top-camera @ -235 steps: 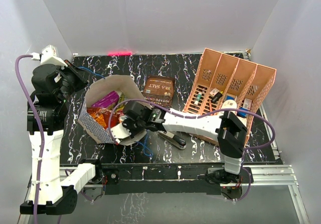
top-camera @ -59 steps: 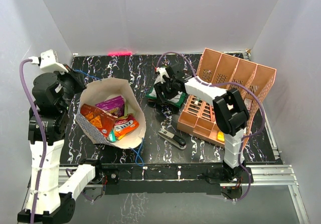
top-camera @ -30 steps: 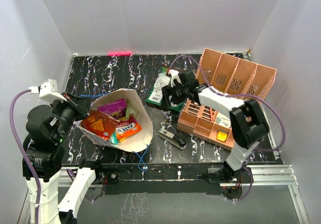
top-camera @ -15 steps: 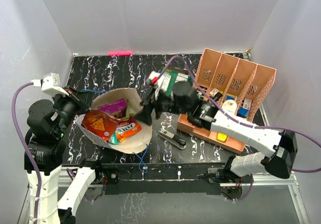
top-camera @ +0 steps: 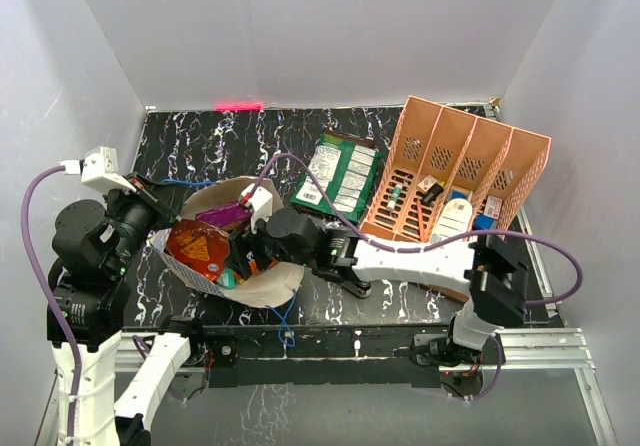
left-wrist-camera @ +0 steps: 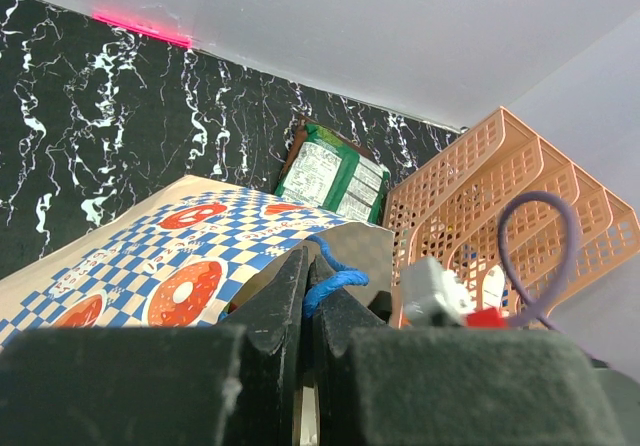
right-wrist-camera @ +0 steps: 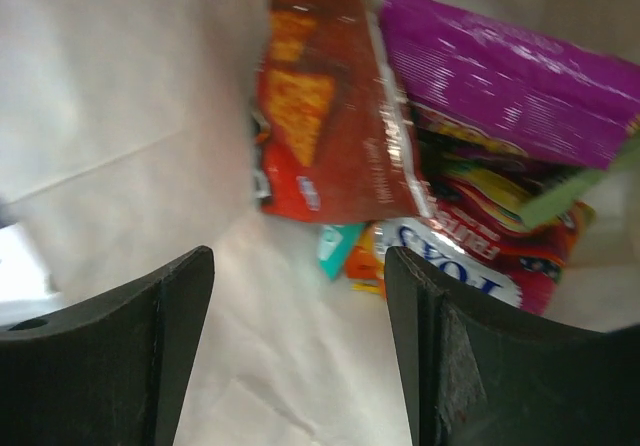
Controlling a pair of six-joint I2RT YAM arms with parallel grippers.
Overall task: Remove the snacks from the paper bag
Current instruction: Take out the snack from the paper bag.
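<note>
1. Reaching into the mouth of the paper bag [top-camera: 282,284], at the lower left of the top view, the right gripper [right-wrist-camera: 298,266] had its fingers spread wide with nothing between them; we judged this the approach for a pick.
2. The left gripper [left-wrist-camera: 312,266] had its fingers pressed together on the bag's blue string handle [left-wrist-camera: 335,278], which we took as holding the bag open.
3. The snacks [right-wrist-camera: 480,191] sat deep in the bag, at the upper right of the right wrist view: a red-orange packet [right-wrist-camera: 330,116], a purple packet [right-wrist-camera: 500,76] and an orange packet [right-wrist-camera: 470,266] below them.
4. One green packet [top-camera: 338,173] lay out on the table [top-camera: 200,141], upper centre of the top view, beside the pink organiser [top-camera: 470,156].
5. The next move, we thought, called for closing on the red-orange packet's near edge without catching the paper wall.
6. From above, the right wrist covered its own fingertips and much of the bag's mouth.
7. The right wrist view was blurred, and we could not tell how many packets lay underneath.
</note>
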